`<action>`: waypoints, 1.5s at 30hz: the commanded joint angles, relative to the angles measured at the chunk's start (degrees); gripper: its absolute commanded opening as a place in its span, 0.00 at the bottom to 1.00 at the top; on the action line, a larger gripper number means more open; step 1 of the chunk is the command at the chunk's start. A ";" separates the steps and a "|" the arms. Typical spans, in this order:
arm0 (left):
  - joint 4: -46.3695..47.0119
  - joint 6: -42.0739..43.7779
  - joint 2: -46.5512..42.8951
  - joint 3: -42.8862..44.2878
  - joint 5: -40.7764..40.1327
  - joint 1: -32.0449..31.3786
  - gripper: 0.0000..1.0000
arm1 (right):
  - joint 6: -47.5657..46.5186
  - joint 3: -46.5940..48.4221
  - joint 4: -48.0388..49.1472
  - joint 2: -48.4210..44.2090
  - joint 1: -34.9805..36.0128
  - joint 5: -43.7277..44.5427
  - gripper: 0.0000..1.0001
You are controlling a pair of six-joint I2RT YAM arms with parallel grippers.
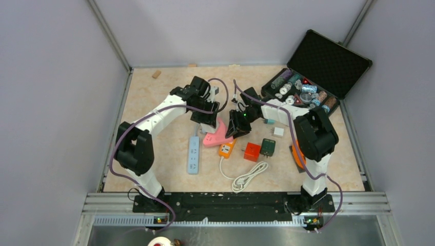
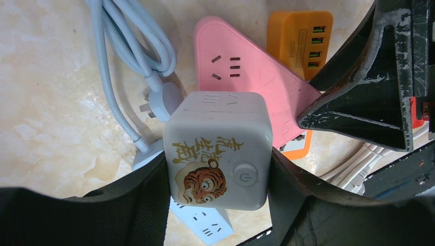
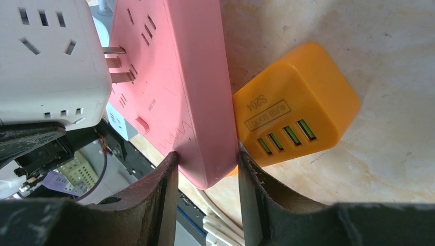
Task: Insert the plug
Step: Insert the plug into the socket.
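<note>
The left gripper clamps the cube. Its prongs point straight at the pink strip, with their tips at its face and not yet sunk in. The right gripper pinches the strip's edge, bracing it for a push along the prongs.

Top camera: high behind your arm bases, looking down on the whole table. Wrist cameras: very close, aimed out past their jaws. All three share the pink strip and orange charger, 12 o'clock from the bases. Both wrist views share the white cube.
</note>
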 commanded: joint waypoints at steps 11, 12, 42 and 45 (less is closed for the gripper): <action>2.44 1.48 1.44 -1.34 -2.59 -1.60 0.00 | -2.92 -4.52 -6.45 6.38 0.60 9.30 0.00; 2.63 1.49 1.55 -1.63 -2.80 -1.66 0.00 | -3.07 -4.57 -6.51 6.50 0.60 9.15 0.00; 15.14 -0.71 -0.65 -17.24 1.45 -2.59 0.00 | -3.59 -5.02 -7.27 7.79 0.58 6.57 0.00; 18.31 -3.35 -3.56 -21.33 0.76 -2.65 0.00 | -3.56 -5.03 -7.40 7.78 0.60 6.26 0.00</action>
